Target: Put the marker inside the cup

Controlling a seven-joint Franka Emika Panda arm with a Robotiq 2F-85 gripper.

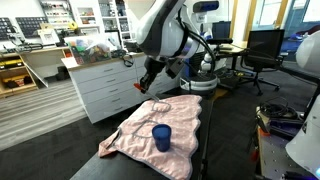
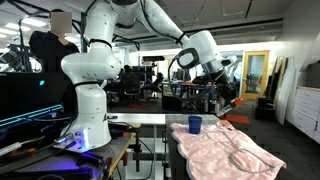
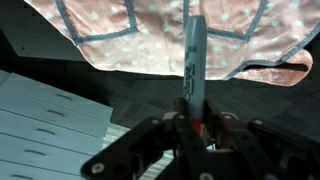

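Note:
My gripper (image 3: 192, 122) is shut on the marker (image 3: 194, 60), which sticks out forward from the jaws, with a red-orange part showing at the grip. In an exterior view the gripper (image 1: 148, 82) hangs in the air above the far end of the pink cloth (image 1: 155, 128). The small blue cup (image 1: 161, 137) stands upright on the cloth, nearer the camera than the gripper and well apart from it. The cup (image 2: 194, 125) and the gripper (image 2: 229, 99) also show in another exterior view. The cup is out of the wrist view.
The pink cloth (image 2: 228, 152) covers a dark table (image 1: 110, 152). A white drawer cabinet (image 1: 105, 85) stands just beyond the table, under the gripper side. Office chairs and desks (image 1: 262, 50) stand behind. The robot base (image 2: 90, 120) sits beside the table.

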